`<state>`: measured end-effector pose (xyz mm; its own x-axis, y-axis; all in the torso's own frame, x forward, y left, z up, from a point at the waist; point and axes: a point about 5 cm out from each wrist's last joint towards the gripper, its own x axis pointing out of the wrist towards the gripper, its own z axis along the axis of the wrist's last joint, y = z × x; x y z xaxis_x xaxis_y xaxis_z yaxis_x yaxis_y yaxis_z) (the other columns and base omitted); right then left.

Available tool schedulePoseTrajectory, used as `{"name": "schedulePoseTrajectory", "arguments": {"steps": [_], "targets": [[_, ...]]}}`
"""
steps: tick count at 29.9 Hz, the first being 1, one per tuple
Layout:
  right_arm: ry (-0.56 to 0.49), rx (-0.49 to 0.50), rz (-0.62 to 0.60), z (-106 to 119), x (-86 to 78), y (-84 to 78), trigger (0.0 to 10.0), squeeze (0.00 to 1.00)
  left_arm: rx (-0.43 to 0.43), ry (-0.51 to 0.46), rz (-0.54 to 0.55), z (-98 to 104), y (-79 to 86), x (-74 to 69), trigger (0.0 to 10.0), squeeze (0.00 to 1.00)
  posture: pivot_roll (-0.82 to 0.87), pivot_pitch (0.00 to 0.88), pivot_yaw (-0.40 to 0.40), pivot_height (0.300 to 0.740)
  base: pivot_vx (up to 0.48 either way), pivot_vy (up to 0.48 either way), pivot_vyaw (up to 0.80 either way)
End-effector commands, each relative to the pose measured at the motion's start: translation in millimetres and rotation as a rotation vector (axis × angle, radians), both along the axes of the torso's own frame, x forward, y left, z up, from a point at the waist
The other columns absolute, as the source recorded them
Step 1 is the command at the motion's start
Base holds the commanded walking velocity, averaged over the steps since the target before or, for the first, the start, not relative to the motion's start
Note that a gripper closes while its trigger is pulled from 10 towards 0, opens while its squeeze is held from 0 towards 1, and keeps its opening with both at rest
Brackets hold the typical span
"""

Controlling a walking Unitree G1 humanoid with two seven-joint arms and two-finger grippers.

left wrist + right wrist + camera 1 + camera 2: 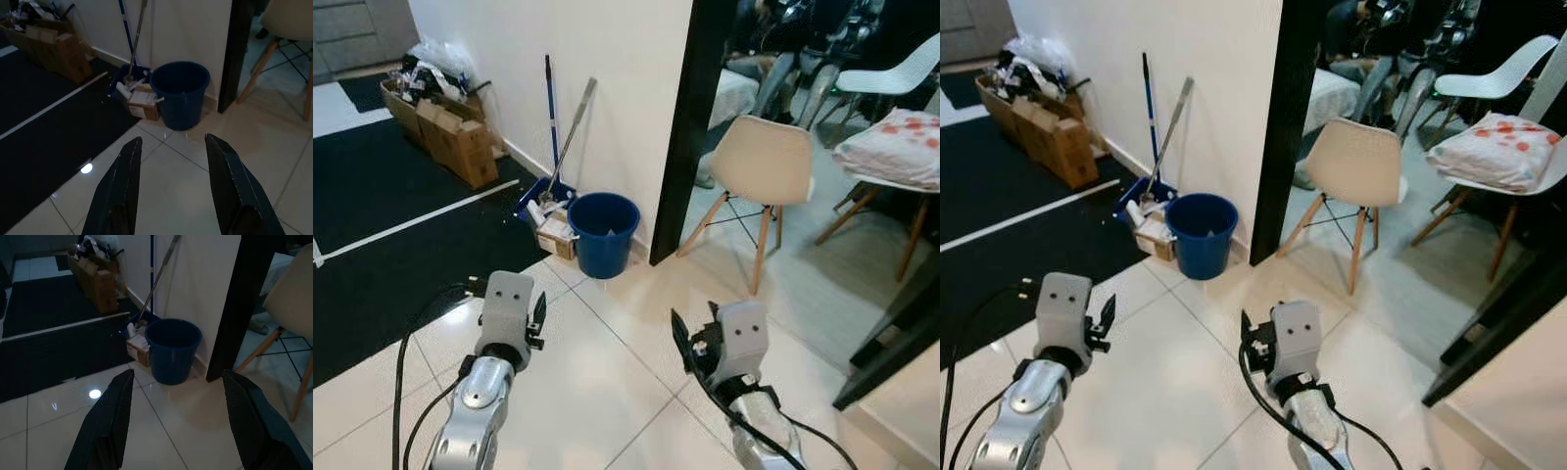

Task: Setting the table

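Above white tiles: both grippers spread, empty; blue bucket point(603, 233) ahead, unlabelled.

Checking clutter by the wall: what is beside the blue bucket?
Beside the blue bucket sit a small cardboard box and a blue dustpan, with two long handles leaning on the wall. The bucket does not hide their lower parts.

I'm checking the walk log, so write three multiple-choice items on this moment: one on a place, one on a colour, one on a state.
1. Where does the bucket stand?
A. on the floor by the white wall
B. on the beige chair
C. on the black carpet

2. What colour is the bucket?
A. red
B. blue
C. green

3. How are the left gripper and right gripper?
A. both open, holding nothing
B. both shut on a plate
C. left open, right shut

Answers: 1 A, it sits on tiles against the wall; 2 B, it is plainly blue; 3 A, floor shows between each pair of fingers.
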<state>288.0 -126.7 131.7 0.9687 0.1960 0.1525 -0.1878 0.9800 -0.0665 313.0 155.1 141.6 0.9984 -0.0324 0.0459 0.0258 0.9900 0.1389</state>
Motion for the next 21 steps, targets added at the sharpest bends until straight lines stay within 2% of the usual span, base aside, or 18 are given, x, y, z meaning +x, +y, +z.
{"name": "schedulePoseTrajectory", "arguments": {"steps": [1,16,21], "targets": [[0.014,-0.01,-0.009,-3.5,-1.3,-3.9,10.0,0.0,-0.001,0.025,-0.006,-6.1,-1.5,-1.6,10.0,0.0,0.03,0.117,0.074,0.74,0.48,0.0,0.51],[0.011,0.003,-0.002,-3.4,-0.8,-1.2,10.0,0.0,0.007,0.025,-0.013,-5.3,-0.4,-0.2,10.0,0.0,0.04,0.113,0.083,0.74,0.48,0.0,0.77],[0.012,0.008,0.011,-3.6,-1.2,0.2,10.0,0.0,0.001,0.038,-0.029,-6.4,-2.3,-0.6,10.0,0.0,0.04,0.112,0.085,0.74,0.129,0.0,0.8]]}}
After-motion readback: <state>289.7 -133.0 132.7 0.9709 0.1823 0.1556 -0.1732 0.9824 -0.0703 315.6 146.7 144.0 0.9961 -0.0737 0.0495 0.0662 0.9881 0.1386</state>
